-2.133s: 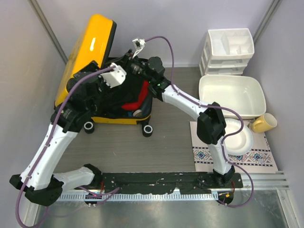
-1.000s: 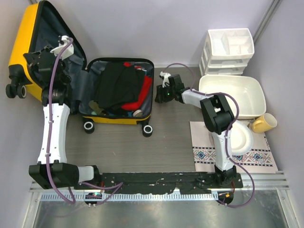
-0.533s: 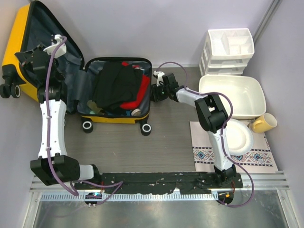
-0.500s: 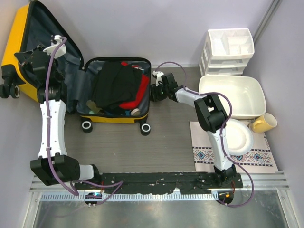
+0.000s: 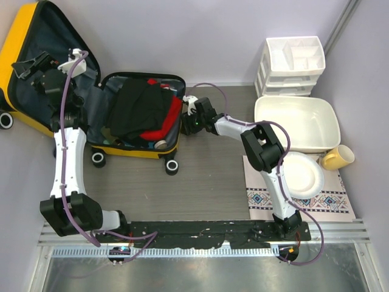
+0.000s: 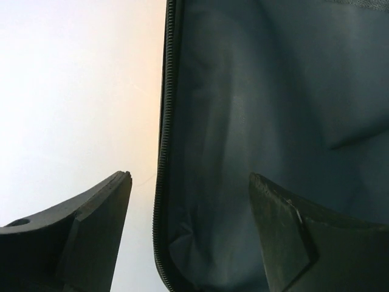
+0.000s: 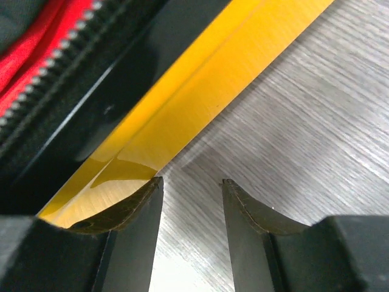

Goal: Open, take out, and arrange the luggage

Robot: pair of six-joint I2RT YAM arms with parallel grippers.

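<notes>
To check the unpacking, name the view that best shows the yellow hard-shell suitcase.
Top external: both halves of the yellow hard-shell suitcase stand open, with black and red clothes inside. Left wrist shows its dark grey lining; right wrist a yellow shell strip and black zipper band.

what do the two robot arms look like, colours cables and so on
The left arm and the right arm are built of white tubular links, with bulky black joints and black bases. A purple cable loops along each arm. The jaws are dark grey tapered wedges.
</notes>
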